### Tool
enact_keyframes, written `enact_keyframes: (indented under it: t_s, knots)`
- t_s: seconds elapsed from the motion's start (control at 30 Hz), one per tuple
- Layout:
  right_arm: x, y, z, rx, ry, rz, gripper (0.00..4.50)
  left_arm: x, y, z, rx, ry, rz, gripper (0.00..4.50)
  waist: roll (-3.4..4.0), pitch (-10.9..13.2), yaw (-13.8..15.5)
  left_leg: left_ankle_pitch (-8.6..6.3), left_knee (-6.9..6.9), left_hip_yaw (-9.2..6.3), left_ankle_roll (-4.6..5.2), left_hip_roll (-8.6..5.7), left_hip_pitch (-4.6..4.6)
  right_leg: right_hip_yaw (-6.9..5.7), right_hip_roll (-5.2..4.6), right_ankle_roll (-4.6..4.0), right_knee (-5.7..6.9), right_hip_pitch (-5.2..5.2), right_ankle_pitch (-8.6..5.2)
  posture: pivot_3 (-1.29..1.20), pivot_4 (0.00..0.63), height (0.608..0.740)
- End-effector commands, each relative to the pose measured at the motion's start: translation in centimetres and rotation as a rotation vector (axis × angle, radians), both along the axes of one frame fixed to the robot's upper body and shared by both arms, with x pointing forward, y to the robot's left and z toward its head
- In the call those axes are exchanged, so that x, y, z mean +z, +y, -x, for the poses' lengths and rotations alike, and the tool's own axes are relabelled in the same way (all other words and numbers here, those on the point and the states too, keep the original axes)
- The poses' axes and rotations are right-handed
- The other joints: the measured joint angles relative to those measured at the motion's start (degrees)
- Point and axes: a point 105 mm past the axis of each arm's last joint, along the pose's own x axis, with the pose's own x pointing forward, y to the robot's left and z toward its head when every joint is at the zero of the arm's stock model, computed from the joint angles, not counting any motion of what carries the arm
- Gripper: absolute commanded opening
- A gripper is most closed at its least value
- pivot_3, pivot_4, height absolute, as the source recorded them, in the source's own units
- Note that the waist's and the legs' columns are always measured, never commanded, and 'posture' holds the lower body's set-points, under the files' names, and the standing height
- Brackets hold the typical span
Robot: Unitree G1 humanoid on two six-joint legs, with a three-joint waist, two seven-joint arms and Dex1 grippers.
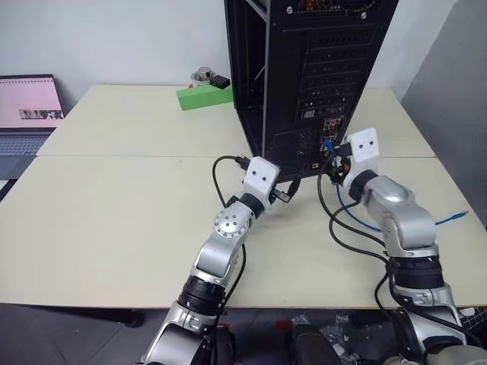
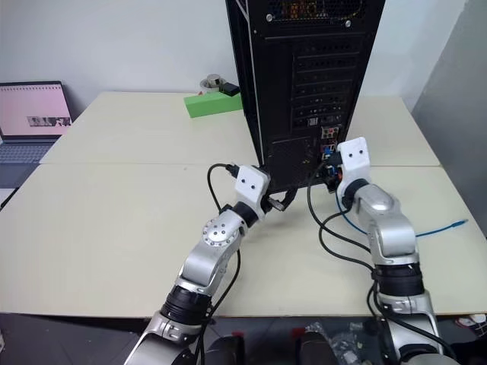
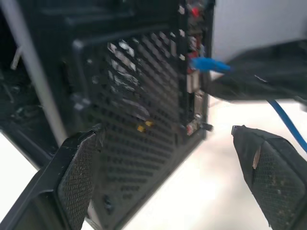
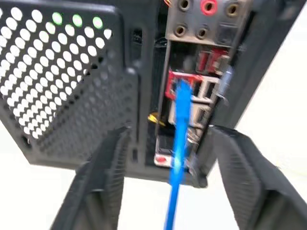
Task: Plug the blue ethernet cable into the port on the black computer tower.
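The black computer tower [image 1: 304, 68] stands upright at the back middle of the table, its rear panel facing me. The blue ethernet cable [image 4: 178, 134] runs up to the port [image 4: 180, 87] among the red-edged sockets, its plug end sitting in the socket. Its other end [image 1: 450, 219] lies on the table at the right. My right gripper [image 4: 170, 132] is open just in front of the panel, one finger on each side of the cable and apart from it. My left gripper [image 1: 288, 192] is open at the tower's lower perforated panel [image 3: 134, 96] and holds nothing.
A green box [image 1: 204, 96] with small items on top lies left of the tower at the back. A laptop [image 1: 29, 106] is at the far left. Black robot cables [image 1: 342, 228] loop over the cream table [image 1: 114, 213] under my right arm.
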Motion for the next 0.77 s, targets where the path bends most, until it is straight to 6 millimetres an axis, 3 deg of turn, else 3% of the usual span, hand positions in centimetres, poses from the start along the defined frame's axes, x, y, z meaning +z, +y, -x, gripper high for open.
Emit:
enact_keyframes:
  t_s: [0.03,0.17,0.3,0.5,0.77]
  knots:
    - [2.3,-0.1,1.3,0.058,-0.079,0.007,3.74,2.5,-0.2,0.5,-0.037,-0.077,0.039,4.50,0.00,0.00,-0.06,0.00,0.00,0.00,0.00,0.00,0.01,0.00,0.00,0.00,0.00,0.00,0.00,0.00,0.150,0.740]
    - [2.8,-1.1,3.4,0.169,-0.088,0.020,4.49,2.8,0.1,1.1,-0.108,-0.053,0.012,4.50,-0.02,0.01,0.52,0.00,0.00,-0.02,0.00,0.00,-0.02,-0.03,0.00,0.00,-0.03,0.01,0.00,0.00,0.150,0.740]
    - [3.6,-2.3,5.2,0.257,-0.130,0.013,4.49,2.4,2.5,1.6,-0.155,-0.004,-0.093,4.50,-0.02,0.02,0.40,0.00,0.00,-0.01,0.00,-0.01,-0.01,-0.03,-0.01,0.01,-0.05,0.03,0.00,0.00,0.150,0.740]
    - [4.8,-4.9,6.1,0.283,-0.162,0.032,4.49,3.3,6.8,3.5,-0.279,0.036,-0.168,4.50,-0.02,0.05,0.03,0.00,-0.01,-0.02,0.00,0.03,0.03,-0.04,0.02,0.01,-0.02,0.03,-0.01,0.00,0.150,0.740]
    - [5.6,-5.7,6.1,0.370,-0.134,0.069,4.49,3.1,10.8,5.7,-0.364,0.109,-0.277,4.50,-0.02,0.07,0.23,0.00,-0.01,0.00,0.00,0.04,0.02,-0.03,0.00,0.00,-0.06,0.05,-0.02,0.00,0.150,0.740]
